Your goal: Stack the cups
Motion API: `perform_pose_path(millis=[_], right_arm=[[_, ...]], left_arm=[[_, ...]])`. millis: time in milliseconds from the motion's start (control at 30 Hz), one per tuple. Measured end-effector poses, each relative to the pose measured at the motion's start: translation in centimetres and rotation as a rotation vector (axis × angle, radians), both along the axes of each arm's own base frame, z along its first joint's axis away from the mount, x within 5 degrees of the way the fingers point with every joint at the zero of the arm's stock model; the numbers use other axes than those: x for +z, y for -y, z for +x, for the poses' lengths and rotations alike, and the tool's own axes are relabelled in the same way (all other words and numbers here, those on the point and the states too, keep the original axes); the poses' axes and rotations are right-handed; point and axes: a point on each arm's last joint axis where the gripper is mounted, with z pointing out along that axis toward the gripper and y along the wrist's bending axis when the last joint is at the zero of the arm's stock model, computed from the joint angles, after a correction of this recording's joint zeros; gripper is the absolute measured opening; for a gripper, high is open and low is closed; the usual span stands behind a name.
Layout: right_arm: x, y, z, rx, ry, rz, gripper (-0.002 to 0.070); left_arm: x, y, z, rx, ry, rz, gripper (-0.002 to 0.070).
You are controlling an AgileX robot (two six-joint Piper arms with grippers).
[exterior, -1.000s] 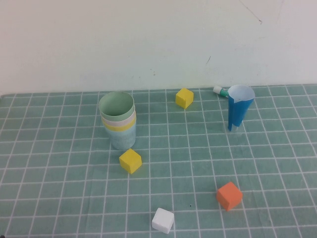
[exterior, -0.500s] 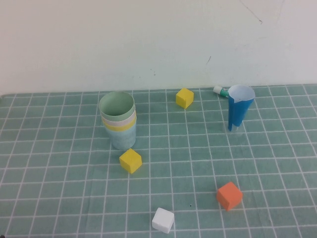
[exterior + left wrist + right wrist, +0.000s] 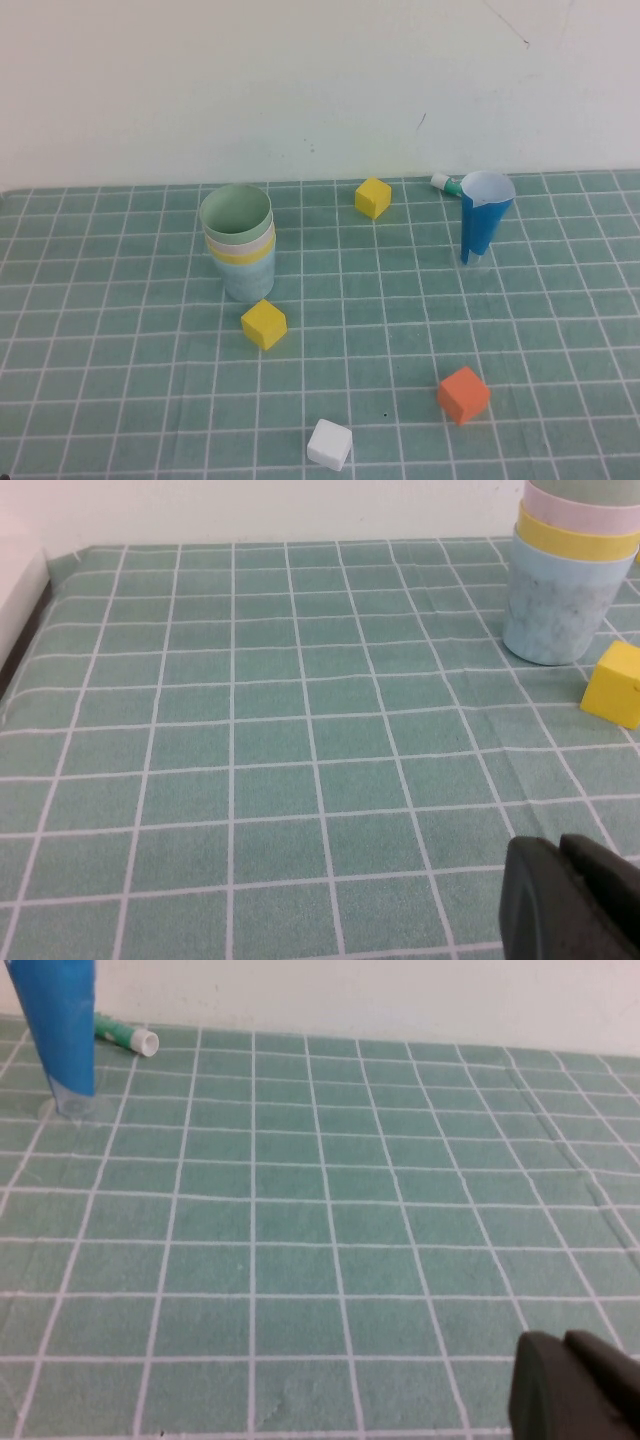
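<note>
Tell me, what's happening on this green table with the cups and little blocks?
Nothing is being handled right now. The four cups already sit nested in one stack: light blue at the bottom, then yellow, pink and green on top. The left gripper and right gripper are both shut, empty and pulled back high over bare mat. Coloured cubes and a tall blue cone cup stand apart, untouched.
</note>
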Motion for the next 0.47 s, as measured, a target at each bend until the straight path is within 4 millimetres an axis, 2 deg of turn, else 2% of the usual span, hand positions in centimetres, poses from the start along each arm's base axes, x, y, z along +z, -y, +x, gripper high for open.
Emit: perform_pose_path(millis=[467], right_arm=[[0.02,0.00,-0.02,-0.002,-0.002,0.006,-0.0002]], left_arm=[[0.00,0.00,0.00,0.000,0.000,0.000,-0.0002]])
